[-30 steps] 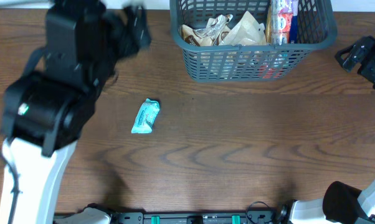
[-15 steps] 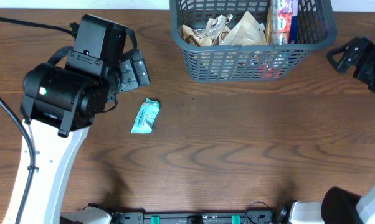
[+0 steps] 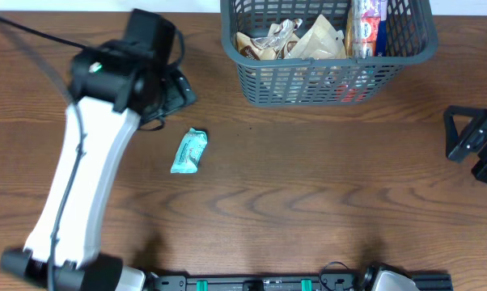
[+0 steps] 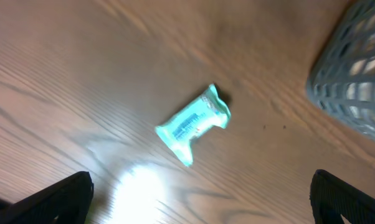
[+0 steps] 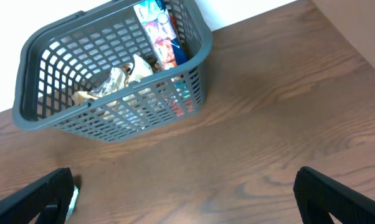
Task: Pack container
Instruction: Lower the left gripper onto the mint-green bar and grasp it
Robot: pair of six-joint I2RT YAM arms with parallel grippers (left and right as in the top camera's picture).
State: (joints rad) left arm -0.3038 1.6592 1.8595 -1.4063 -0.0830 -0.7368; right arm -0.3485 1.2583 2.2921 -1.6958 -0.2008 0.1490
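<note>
The dark grey-blue slotted container [image 3: 251,77] stands at the back middle of the table and holds several snack packets [image 3: 312,39]. It also shows in the right wrist view [image 5: 200,43] and at the right edge of the left wrist view [image 4: 356,74]. A teal snack packet [image 3: 188,151] lies on the wood left of the container; it shows in the left wrist view [image 4: 194,123]. My left gripper [image 3: 177,90] is open and empty, hovering up-left of the teal packet, fingers wide apart [image 4: 200,199]. My right gripper [image 3: 466,133] is open and empty at the right edge [image 5: 187,193].
The left arm's white link [image 3: 74,194] stretches over the left part of the table. Bare brown wood [image 3: 324,186] lies between the teal packet and the right gripper.
The left arm swung back and stretched out, its gripper now up-left of the teal packet. The right gripper rose and moved toward the front along the right edge. The packet and container stayed put.
</note>
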